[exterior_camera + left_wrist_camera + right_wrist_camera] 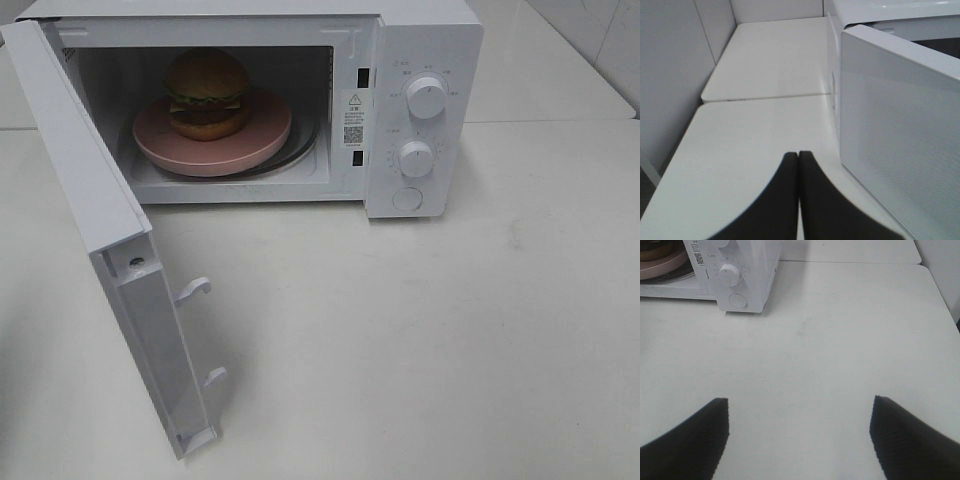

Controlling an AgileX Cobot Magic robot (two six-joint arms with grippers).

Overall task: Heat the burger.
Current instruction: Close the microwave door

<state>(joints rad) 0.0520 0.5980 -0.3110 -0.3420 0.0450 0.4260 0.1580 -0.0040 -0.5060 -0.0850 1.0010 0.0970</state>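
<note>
High view
Microwave [425, 60]: stands at the top of the frame on a white table [400, 330]; its door [90, 200] is swung wide open toward the left edge.
Cavity contents: a pink plate [165, 145] rests on the glass turntable [303, 150], and the burger [207, 92] sits upright on the plate, slightly behind its centre.
Door edge: two white hooks [195, 290] stick out at lower left.
Controls: two knobs [427, 97], one above the other, with a round button [407, 199] below them, at upper right.
Writing: a sticker [354, 118] with a warning triangle and a square code sits just right of the cavity; its text and the marks around the knobs are too small to read.
Grippers: neither appears here.

Left wrist view
Left gripper [798, 155]: its dark fingers [780, 200] are pressed together at bottom centre, with nothing between them.
Surroundings: bare table under the gripper; the door's outer face fills the right side, close to the fingers, and contact cannot be told.

Right wrist view
Right gripper [800, 400]: spread wide, one finger at lower left and one at lower right, holding nothing; only table shows between them.
Upper left: the microwave's control corner with one knob and the button, well apart from the gripper.
Top left corner: the plate's rim and a brown sliver of the burger inside the cavity.
Writing: a coded label beside the knob, unreadable.
</note>
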